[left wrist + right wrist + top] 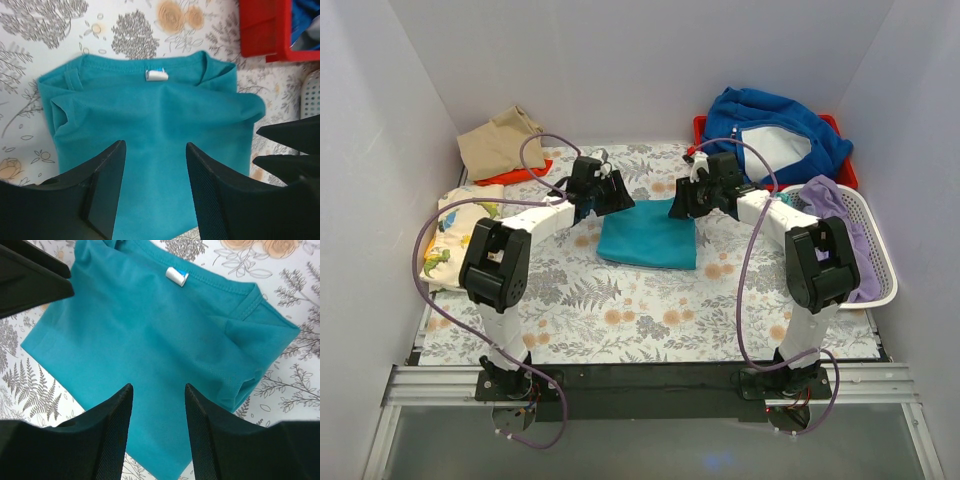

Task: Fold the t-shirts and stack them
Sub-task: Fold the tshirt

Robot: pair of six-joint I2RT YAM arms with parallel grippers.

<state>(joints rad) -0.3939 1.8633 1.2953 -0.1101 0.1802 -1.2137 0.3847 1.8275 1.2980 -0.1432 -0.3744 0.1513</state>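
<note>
Teal t-shirt, one, beneath left pincer, right pincer.

Teal t-shirt folded, lying flat on floral tablecloth, collar at far edge, white label showing. Left gripper above shirt's far half, jaws apart, nothing between. Red bin corner upper right. White basket at right edge. Right gripper tips above shirt's right half.

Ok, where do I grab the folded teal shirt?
Probably its two folded side edges, one gripper each, from above: the teal shirt lies flat as a rectangle, so lifting both sides should keep layers together. The left gripper and right gripper hang open above.
</note>
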